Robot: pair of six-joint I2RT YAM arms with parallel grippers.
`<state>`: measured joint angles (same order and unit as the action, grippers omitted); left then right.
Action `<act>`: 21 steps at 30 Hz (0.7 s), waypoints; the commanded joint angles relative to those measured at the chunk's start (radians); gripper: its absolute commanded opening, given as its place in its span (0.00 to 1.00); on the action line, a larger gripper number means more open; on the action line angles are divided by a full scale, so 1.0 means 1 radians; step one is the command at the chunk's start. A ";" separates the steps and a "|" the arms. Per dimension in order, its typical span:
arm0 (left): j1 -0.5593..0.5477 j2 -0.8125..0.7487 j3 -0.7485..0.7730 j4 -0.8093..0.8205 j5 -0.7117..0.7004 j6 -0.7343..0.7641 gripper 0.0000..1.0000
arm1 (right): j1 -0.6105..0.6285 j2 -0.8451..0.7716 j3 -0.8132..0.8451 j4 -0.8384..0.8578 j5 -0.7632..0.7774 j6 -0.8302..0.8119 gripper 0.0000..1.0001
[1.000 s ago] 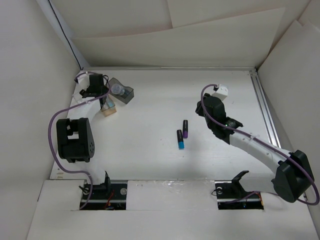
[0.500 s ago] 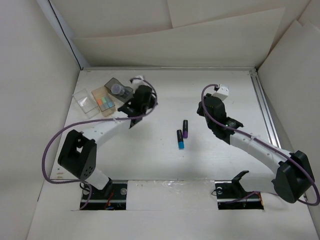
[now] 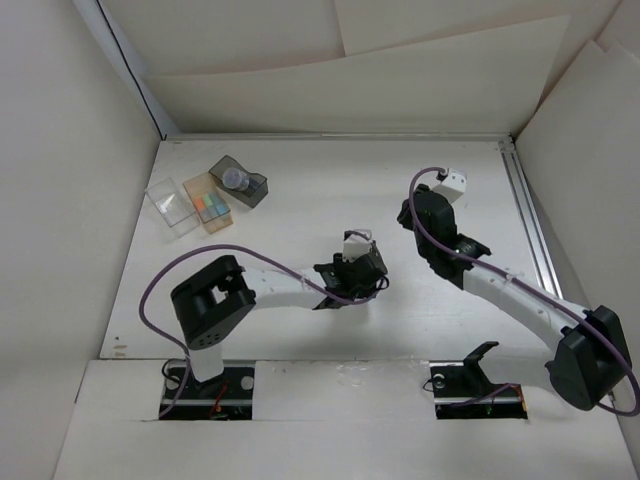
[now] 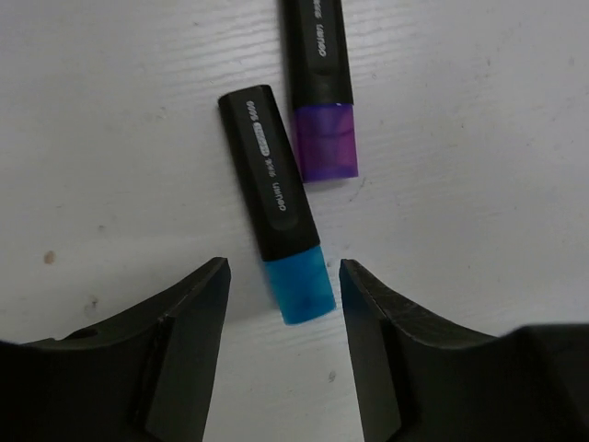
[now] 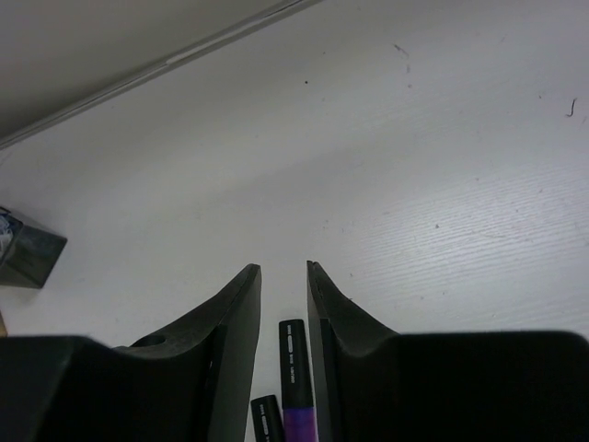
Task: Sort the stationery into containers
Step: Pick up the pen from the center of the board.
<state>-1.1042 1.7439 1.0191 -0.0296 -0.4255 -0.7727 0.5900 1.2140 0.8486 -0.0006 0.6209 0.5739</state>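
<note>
Cyan-ended marker (image 4: 276, 203): lying flat mid-worktop (image 4: 479, 184), well apart from the boxes; we are seeing its cyan end showing between the left tool's jaws.
Left tool (image 4: 283, 272): hanging over that end, jaws standing partly apart, gripping nothing; we are reading this as lining up a pick, and we cannot tell how high it is sitting.
Purple-ended marker (image 4: 319, 92): lying just beside the cyan one, black bodies close; we cannot tell whether they are touching.
Right tool (image 5: 283, 272): hovering off the worktop, jaws parted only narrowly, holding nothing.
Boxes: clear box (image 3: 172, 207), amber box (image 3: 209, 203) and dark grey box (image 3: 240, 181) are sitting together at the far left.
Risk, end grip: we are judging the jaws are closing on the tip, not mid-body, so the marker may be pivoting or slipping on lift.
Risk, neighbour: the finger (image 4: 377, 350) nearer the purple marker is coming down close to it; it may be nudging it away or pinching both.
Risk, rolling: an off-centre squeeze may be kicking the marker out sideways.
Risk, arms: both are crowding one spot; we are flagging a possible clash.
</note>
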 commanded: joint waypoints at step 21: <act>-0.016 0.215 0.182 -0.122 -0.225 -0.048 0.21 | -0.006 -0.013 0.023 0.011 -0.026 0.007 0.35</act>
<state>-1.1213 1.9488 1.1919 -0.0864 -0.5957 -0.7856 0.5892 1.2144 0.8486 -0.0006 0.6025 0.5743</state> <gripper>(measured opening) 0.251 0.351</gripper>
